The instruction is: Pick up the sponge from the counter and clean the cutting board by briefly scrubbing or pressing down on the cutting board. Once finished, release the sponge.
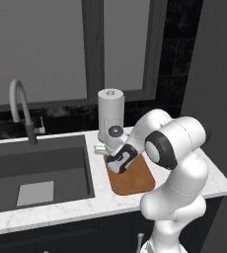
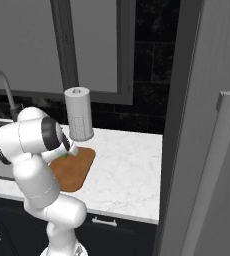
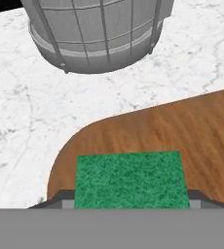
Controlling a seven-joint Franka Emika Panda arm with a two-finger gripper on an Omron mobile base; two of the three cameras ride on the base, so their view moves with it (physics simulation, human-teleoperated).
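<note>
Our end effector (image 1: 107, 159) sits low over the far-left corner of the cutting board (image 1: 135, 180), and in the hand view the green sponge (image 3: 132, 180) lies between its two fingertips, flat against the brown wood. We take it as gripped, though the fingertips are mostly hidden at the bottom of that view, so the contact itself is hard to confirm. A sliver of green also shows under the hand in the right base view. The board rests on the white marble worktop (image 1: 211, 178), just in front of a paper towel roll (image 1: 110, 113) in its wire holder. A dark sink (image 1: 36, 173) with a curved tap (image 1: 21, 108) lies to the left.
</note>
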